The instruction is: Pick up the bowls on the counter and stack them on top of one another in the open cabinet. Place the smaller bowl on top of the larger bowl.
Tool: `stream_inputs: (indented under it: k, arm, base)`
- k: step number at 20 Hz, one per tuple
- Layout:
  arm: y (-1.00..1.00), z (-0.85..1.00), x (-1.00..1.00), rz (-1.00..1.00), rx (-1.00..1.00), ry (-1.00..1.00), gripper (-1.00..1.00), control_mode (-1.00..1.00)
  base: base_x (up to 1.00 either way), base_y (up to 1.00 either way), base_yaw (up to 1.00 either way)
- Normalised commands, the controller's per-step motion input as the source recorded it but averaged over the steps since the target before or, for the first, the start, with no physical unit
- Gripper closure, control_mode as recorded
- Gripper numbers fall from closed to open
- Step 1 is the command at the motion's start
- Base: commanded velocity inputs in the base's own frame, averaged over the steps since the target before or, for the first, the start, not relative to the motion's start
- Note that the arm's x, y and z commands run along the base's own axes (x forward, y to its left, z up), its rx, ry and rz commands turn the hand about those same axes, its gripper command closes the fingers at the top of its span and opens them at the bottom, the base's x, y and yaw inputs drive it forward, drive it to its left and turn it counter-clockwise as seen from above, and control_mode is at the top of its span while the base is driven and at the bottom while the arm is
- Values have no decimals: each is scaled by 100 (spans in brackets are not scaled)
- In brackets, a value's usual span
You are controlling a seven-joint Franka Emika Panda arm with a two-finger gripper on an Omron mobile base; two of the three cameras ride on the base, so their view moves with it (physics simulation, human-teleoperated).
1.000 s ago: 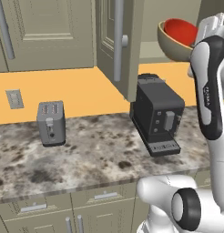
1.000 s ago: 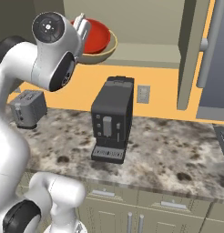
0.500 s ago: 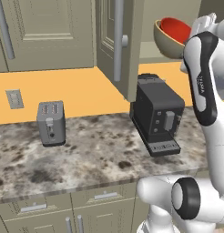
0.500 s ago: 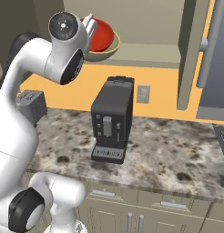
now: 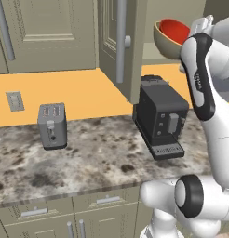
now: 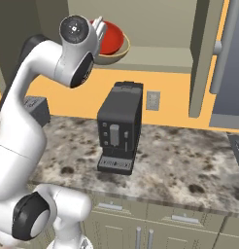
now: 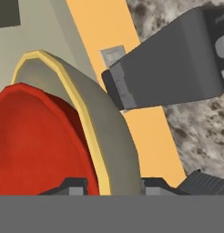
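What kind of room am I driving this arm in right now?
Most likely a home kitchen: a mottled stone-look counter holds a black coffee machine and a small grey toaster, under beige-olive panelled wall cabinets.

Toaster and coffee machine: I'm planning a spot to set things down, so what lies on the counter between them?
Nothing: in the left base view, bare counter stretches between the toaster and the coffee machine.

The white Franka arm with dark joints rises from the base, elbow bent high, reaching toward one o'clock. Its two-finger gripper [image 7: 110, 185] has both dark fingertips [image 7: 73, 185] closed on the rim of a red-lined bowl.
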Motion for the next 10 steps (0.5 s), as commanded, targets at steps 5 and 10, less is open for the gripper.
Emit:
stream_inputs:
  k: [5,10]
  arm:
    - [0,0,21,0,-6,3,100,-100]
    - [-1,0,20,-1,-6,4,100,-100]
  base:
    - [0,0,0]
    - [0,0,0]
